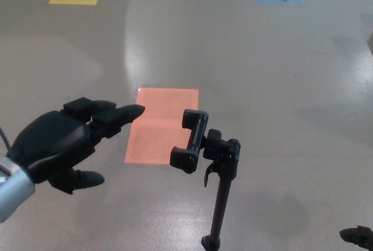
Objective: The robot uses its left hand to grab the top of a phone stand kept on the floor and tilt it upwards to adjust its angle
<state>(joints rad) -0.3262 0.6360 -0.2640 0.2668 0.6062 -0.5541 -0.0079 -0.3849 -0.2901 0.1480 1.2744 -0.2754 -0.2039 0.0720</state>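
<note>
reaching in from the near left, the left hand hovered well short of the phone stand, its fingers spread wide and holding nothing. to do this well, it looked like the hand needed to carry on rightward, close on the clamp at the top rather than the pole, and lift gently so the base stayed planted. the stand was all black, a thin upright pole on the grey floor, its clamp head beside an orange patch.
</note>
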